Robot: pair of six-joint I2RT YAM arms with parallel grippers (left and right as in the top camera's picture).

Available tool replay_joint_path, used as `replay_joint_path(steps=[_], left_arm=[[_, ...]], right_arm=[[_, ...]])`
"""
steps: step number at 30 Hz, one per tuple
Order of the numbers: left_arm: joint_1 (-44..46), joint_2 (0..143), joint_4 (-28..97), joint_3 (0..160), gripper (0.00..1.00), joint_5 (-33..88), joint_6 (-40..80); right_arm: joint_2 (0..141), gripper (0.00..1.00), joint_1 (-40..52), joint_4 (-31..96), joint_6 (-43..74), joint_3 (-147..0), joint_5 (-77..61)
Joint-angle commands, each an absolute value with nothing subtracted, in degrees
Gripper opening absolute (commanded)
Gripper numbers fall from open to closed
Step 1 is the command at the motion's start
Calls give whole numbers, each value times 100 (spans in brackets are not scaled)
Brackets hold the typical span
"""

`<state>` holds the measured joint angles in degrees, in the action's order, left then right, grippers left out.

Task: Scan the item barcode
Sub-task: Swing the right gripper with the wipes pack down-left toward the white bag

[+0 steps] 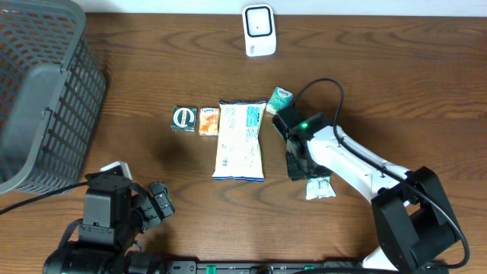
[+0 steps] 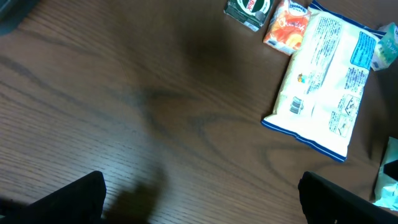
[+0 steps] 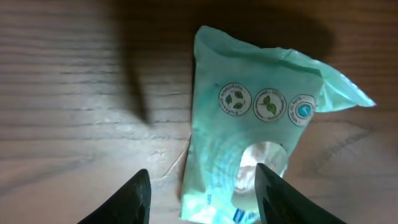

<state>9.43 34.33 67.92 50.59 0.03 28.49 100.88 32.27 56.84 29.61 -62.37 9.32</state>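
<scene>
A dark brown wooden table [image 1: 396,84] with a wavy grain fills nearly the whole overhead view. Beyond its far edge runs a narrow off-white strip [image 1: 380,6]; whether it is wall or floor cannot be told. The light is soft, so shadows on the wood are blurred, and the grain shines pale in the right wrist view.

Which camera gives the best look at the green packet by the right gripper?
Right wrist view: the green packet is large in the frame, its round leaf icons clear. Overhead shows it small, without detail. The left wrist view catches only a sliver at its right edge.
</scene>
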Motion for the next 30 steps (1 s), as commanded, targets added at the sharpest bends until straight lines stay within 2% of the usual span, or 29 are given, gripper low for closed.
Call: replay_joint_path(steps=[1,6,8,12,14,20,30], left_arm=[[930,3409,6810,5046,98,-49,2838],[930,3409,6810,5046,98,-49,2838],[930,3409,6810,5046,98,-49,2838],[930,3409,6810,5046,98,-49,2838],[930,3409,6810,5046,98,-49,2838],[930,3409,6810,5046,98,-49,2838],[930,3409,6810,5046,98,-49,2838]], right_arm=[[10141,49,3262,5546,3083,-6005,1081],[10141,48,3264,5118,3083,-5561,1076],[10141,44,3264,5009,3083,-5474,1007],[10141,8,3258,4969,3083,-5470,941],[10141,1,3256,4982,3076,-5498,928],[10136,1,3256,5457,2891,-6086,764],[10136,1,2963,5769,1603,-7249,-1282]])
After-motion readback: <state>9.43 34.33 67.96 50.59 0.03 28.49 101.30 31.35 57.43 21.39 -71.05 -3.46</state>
